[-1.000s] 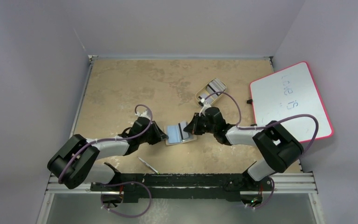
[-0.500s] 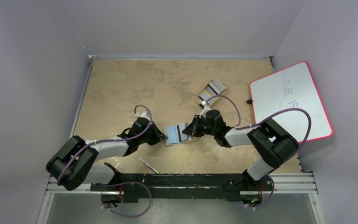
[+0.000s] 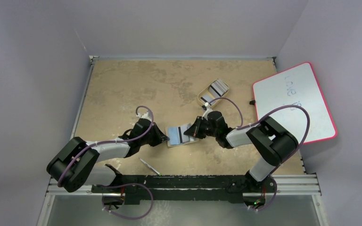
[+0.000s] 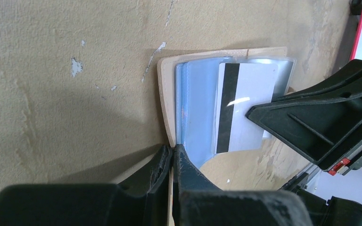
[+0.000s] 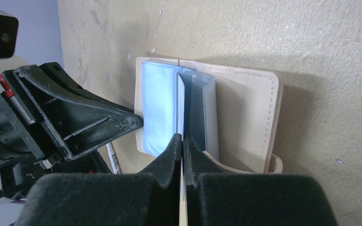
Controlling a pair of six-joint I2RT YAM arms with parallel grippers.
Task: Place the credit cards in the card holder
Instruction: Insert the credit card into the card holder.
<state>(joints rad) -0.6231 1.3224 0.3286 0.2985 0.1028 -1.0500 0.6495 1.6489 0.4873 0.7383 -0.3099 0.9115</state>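
The tan card holder (image 3: 174, 137) lies open on the table between my arms, its blue-grey pockets up. My left gripper (image 3: 164, 137) is shut on its left edge; the left wrist view shows the jaws (image 4: 173, 153) pinching the tan cover (image 4: 164, 94). My right gripper (image 3: 192, 132) is shut on a pale credit card (image 4: 247, 108) with a dark stripe, its front end over the pockets (image 4: 195, 108). The right wrist view shows the card edge-on (image 5: 181, 103) among the holder's pocket leaves (image 5: 245, 117), the left gripper (image 5: 139, 121) opposite.
A beige oval tray (image 3: 201, 98) with more striped cards sits behind the right gripper. A pink-edged whiteboard (image 3: 294, 101) lies at the right. A thin pen-like stick (image 3: 149, 166) lies near the front edge, by the left arm.
My right gripper has hardly moved sideways with the card, keeping it over the holder's pockets. The left gripper has just closed on the holder.
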